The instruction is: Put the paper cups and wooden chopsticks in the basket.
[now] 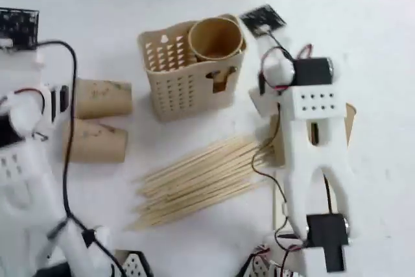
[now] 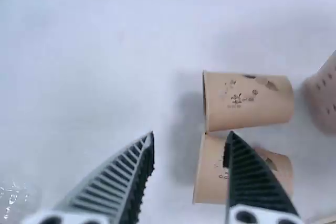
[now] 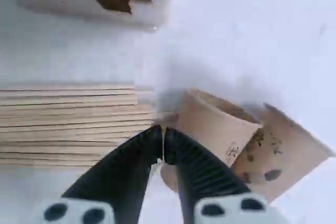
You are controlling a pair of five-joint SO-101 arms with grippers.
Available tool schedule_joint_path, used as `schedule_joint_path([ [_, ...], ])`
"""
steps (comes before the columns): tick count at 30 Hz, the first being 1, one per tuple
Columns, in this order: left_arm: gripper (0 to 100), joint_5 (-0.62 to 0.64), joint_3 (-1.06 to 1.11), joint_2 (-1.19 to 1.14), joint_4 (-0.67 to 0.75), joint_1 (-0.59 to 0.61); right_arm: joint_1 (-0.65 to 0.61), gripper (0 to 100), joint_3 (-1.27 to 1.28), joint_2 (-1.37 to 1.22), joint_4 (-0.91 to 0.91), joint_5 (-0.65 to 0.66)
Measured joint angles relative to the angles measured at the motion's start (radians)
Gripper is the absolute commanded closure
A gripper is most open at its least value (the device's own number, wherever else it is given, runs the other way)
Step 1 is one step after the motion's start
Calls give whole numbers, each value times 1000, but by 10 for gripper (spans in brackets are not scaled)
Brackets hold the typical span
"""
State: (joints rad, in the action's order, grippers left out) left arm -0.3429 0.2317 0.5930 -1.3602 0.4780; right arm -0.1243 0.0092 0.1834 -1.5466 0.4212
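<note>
Left jaws gape, ready for the two cups [image 2: 247, 100] left of the basket [image 1: 185, 92]; right jaws meet at a third cup [image 3: 226, 129].

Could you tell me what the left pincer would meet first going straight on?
Most likely the nearer paper cup, at its end, though depth is unclear.

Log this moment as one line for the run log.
basket: one cup inside | left hand open by two lying cups | right hand shut at two more cups | chopsticks on table
</note>
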Motion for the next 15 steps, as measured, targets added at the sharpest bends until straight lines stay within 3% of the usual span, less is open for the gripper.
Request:
schedule_joint_path([
  [4, 752, -117, -52, -192, -54, 64, 71, 981, 264, 152, 173, 0],
  [11, 718, -407, -219, -508, -319, 97, 95, 981, 752, 480, 471, 0],
  [15, 718, -508, -238, -652, -334, 95, 109, 981, 904, 617, 523, 0],
])
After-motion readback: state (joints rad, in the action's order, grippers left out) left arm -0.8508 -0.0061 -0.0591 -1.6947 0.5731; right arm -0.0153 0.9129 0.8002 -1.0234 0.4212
